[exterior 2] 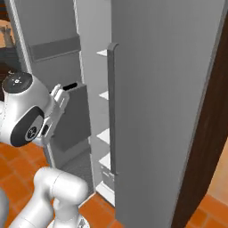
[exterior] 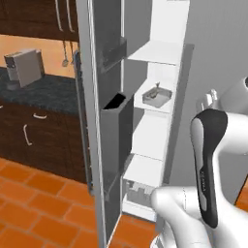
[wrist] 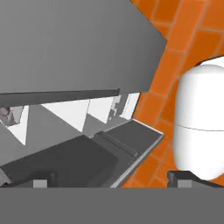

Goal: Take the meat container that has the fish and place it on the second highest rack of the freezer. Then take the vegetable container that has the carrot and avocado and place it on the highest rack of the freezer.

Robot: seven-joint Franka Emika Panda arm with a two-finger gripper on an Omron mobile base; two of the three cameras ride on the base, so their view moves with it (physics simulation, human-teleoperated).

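Fish (exterior: pixel 154 95) tray sits on freezer's (exterior: pixel 164 53) second-highest shelf, door open

Freezer (exterior: pixel 160 97) open, door (exterior: pixel 104 121) swung left; container (exterior: pixel 156 97) with fish (exterior: pixel 154 91) on second-highest rack, counter (exterior: pixel 43 89) beyond door at left.

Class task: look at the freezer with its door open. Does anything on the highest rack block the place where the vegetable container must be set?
Nothing visible does. The highest rack of the freezer is bare; the tray with the fish sits one rack lower. The door stands open to the left.
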